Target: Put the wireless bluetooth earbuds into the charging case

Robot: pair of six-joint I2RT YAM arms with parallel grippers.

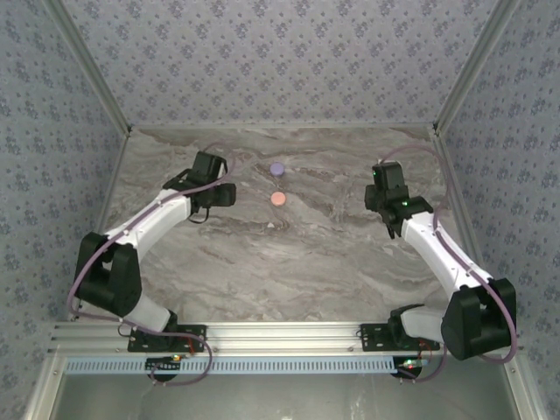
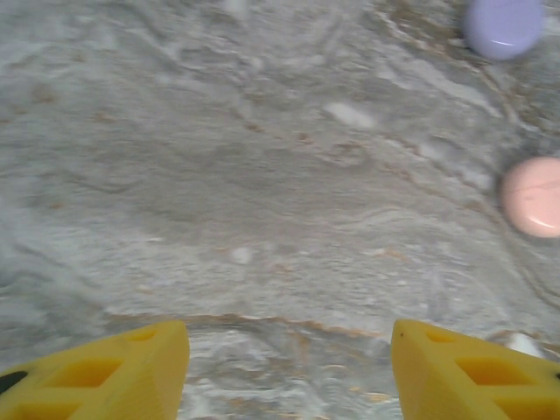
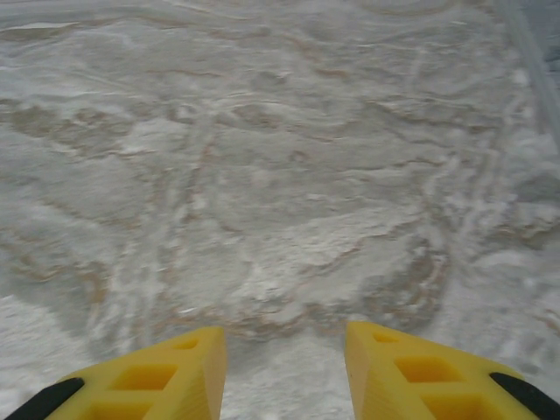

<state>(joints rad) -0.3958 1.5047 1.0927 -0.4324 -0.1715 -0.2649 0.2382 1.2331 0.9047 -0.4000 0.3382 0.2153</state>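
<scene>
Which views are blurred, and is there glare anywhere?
Top external: sharp and evenly lit. Left wrist: the marble table looks soft, with a pale highlight on the pink case. Right wrist: the table is blurred and the right claw is crisper.

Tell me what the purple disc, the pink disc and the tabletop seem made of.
Purple disc: probably plastic, smooth with even soft sheen. Pink disc: probably plastic, glossier, showing a bright glint. Tabletop: marble-look grey-brown veining; stone or printed laminate, cannot tell.
</scene>
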